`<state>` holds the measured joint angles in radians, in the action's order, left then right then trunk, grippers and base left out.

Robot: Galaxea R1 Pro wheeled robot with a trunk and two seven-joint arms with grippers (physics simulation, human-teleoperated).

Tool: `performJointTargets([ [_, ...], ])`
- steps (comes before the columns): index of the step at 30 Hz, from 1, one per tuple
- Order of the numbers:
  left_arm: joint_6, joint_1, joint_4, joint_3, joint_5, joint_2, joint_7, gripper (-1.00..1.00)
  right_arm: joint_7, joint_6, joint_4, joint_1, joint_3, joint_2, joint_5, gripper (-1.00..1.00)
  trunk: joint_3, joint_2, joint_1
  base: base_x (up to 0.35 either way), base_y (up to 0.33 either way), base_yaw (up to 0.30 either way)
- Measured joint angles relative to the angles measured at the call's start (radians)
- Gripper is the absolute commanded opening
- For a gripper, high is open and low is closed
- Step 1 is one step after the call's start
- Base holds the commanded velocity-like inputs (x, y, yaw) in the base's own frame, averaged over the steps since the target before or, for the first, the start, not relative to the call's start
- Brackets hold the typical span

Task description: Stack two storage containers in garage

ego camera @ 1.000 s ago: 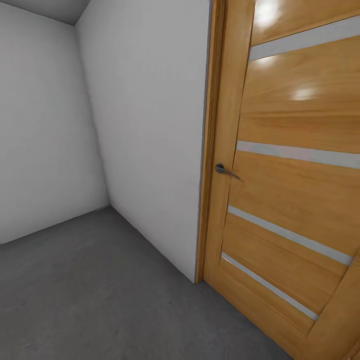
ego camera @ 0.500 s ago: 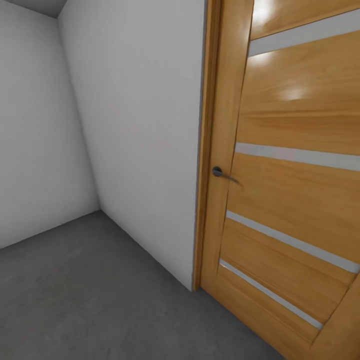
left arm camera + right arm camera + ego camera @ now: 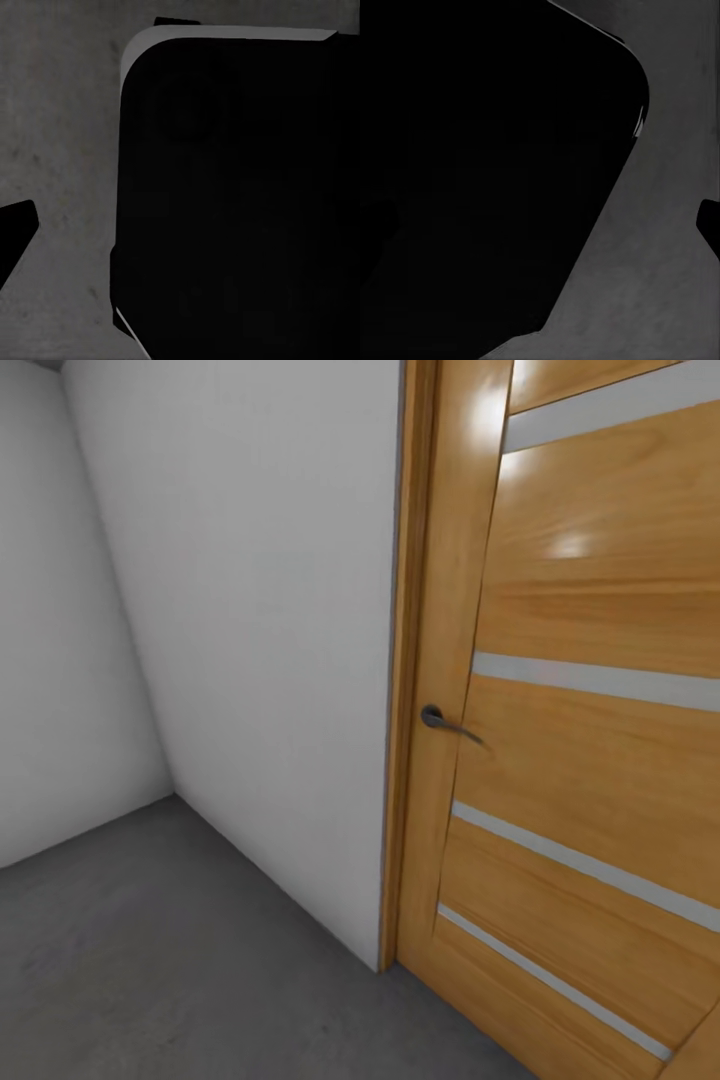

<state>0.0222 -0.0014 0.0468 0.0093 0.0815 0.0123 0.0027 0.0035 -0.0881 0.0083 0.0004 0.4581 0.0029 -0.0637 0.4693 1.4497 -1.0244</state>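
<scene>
Head view: a honey-coloured wooden door [image 3: 590, 760] with pale horizontal stripes and a dark lever handle [image 3: 445, 722], set beside a plain white wall [image 3: 260, 620]; dark grey concrete floor [image 3: 160, 960] below; both wrist views show a large black body above that floor; whether either tool is spread or pressed together cannot be told.
</scene>
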Motion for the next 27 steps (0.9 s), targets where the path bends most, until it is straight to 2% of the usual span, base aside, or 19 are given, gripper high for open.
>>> performJointTargets([
  [17,0.001,0.0,0.0,0.001,0.0,0.001,0.0,1.0,-0.001,0.0,0.0,0.0,0.0,0.0,-0.003,1.0,0.0,0.0,0.0,0.308,0.042,-0.241],
  [27,0.001,0.0,0.0,0.001,-0.001,0.002,0.0,1.0,-0.001,0.0,0.0,0.0,0.0,0.0,-0.003,1.0,0.0,0.0,-0.001,0.042,0.0,-0.242],
])
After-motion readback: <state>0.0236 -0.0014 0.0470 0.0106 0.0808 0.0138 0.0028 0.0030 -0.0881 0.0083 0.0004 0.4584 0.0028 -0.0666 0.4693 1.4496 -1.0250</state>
